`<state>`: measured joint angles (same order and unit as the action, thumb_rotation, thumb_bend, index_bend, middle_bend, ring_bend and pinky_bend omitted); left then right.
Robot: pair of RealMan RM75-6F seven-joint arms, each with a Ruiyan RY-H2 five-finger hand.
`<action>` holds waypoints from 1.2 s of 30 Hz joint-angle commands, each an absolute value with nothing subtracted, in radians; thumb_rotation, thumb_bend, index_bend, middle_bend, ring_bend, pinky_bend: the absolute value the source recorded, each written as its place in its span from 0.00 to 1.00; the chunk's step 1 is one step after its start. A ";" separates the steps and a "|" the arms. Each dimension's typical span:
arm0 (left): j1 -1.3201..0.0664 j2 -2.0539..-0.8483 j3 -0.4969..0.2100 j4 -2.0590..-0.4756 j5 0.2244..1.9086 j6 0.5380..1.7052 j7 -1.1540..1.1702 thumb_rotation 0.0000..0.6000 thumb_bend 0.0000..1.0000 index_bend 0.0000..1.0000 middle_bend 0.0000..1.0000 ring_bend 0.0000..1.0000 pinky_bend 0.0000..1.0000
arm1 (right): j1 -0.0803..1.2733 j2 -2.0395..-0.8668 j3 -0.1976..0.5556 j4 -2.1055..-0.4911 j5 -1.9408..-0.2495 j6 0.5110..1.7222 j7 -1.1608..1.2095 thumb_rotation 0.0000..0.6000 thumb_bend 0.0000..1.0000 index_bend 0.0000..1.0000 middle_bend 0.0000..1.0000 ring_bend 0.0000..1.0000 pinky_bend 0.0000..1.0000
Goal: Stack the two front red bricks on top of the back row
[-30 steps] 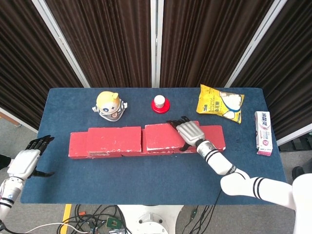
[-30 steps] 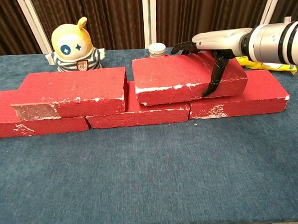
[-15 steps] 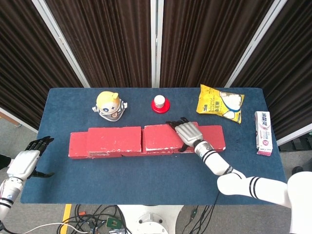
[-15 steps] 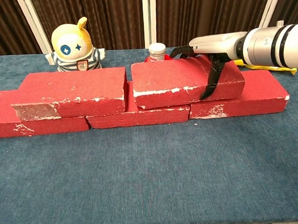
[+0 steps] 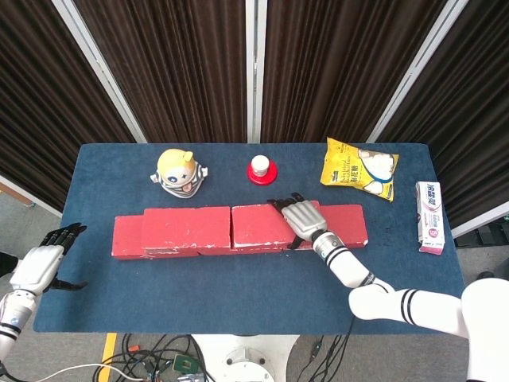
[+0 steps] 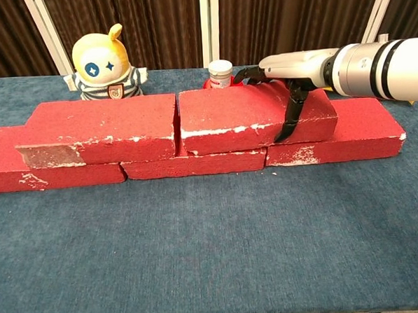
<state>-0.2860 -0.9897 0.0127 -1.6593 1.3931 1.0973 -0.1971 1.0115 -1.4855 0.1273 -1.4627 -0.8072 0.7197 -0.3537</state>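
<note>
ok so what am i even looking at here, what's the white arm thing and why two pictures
It is a two-armed robot at a table, filmed by its own cameras: one on its head looking down, one on its chest looking level. The right robot hand grips the upper right red brick, which lies on the bottom row of bricks beside the upper left brick. The left robot hand holds nothing, off the blue table. Behind sit a plush toy, a small jar and a snack bag; a box lies to the right.

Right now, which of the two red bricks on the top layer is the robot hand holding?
The right-hand upper brick, the one in front of the small white jar. The right robot hand grips it across its top and front; the left upper brick is untouched.
</note>
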 commanded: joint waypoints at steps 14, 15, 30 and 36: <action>-0.283 -0.991 0.018 -1.644 1.400 1.089 -0.226 1.00 0.00 0.00 0.00 0.00 0.00 | 1.028 -1.504 0.123 -1.447 -0.778 0.709 -0.358 1.00 0.10 0.00 0.18 0.21 0.00; -0.282 -0.990 0.018 -1.644 1.400 1.089 -0.227 1.00 0.00 0.00 0.00 0.00 0.00 | 1.028 -1.505 0.123 -1.446 -0.778 0.710 -0.358 1.00 0.10 0.00 0.18 0.20 0.00; -0.279 -0.996 0.020 -1.635 1.400 1.085 -0.232 1.00 0.00 0.00 0.00 0.00 0.00 | 1.029 -1.510 0.127 -1.444 -0.780 0.714 -0.345 1.00 0.10 0.00 0.18 0.20 0.00; -0.279 -0.996 0.020 -1.635 1.398 1.082 -0.231 1.00 0.00 0.00 0.00 0.00 0.00 | 1.032 -1.513 0.128 -1.443 -0.778 0.716 -0.346 1.00 0.10 0.00 0.17 0.20 0.00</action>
<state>-0.2794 -0.9960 0.0196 -1.6348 1.3975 1.0824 -0.2309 1.0318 -1.5127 0.1283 -1.4429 -0.7781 0.7162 -0.3462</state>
